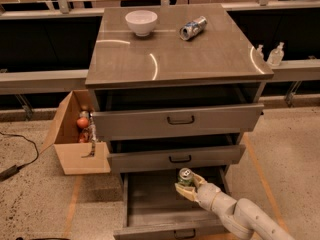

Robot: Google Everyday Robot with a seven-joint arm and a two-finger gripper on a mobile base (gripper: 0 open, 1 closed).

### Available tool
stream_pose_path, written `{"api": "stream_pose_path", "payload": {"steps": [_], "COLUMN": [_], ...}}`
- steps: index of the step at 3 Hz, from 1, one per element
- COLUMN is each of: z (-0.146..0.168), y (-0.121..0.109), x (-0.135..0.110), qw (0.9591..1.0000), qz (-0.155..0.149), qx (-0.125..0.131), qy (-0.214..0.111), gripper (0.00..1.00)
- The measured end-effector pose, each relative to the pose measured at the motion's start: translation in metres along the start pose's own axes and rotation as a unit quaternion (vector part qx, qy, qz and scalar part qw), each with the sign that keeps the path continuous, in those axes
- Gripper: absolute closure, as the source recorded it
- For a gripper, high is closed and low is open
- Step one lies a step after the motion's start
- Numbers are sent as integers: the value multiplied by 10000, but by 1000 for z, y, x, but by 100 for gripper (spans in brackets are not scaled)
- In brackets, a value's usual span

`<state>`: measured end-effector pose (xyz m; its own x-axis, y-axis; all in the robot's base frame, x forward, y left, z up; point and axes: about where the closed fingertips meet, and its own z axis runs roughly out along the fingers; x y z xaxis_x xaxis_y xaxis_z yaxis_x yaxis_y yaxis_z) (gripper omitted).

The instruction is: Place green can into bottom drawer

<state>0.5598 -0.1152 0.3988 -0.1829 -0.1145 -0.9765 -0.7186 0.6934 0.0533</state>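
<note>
The green can [185,177] stands upright in my gripper [187,186], its silver top showing. The gripper is shut on the can and holds it over the inside of the open bottom drawer [150,204], toward its right half. The arm reaches in from the lower right. The bottom drawer is pulled far out, and its grey front with a dark handle [184,232] sits at the lower edge of the view. I cannot tell whether the can touches the drawer floor.
The two drawers above [177,120] [175,157] are pulled out a little. On the cabinet top are a white bowl [141,22] and a silver-and-blue can [193,28] on its side. An open cardboard box [77,134] with items stands at the left.
</note>
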Motion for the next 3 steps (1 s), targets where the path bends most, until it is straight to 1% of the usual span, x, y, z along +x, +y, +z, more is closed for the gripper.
{"api": "stream_pose_path", "payload": {"steps": [1, 2, 3], "z": [12, 35, 64], "y": [-2, -9, -14], "x": [58, 99, 139], "qw": [9997, 9996, 9996], "qz": [20, -51, -163], "qx": [167, 148, 1], "qy": [196, 217, 249], "gripper": [100, 100, 100]}}
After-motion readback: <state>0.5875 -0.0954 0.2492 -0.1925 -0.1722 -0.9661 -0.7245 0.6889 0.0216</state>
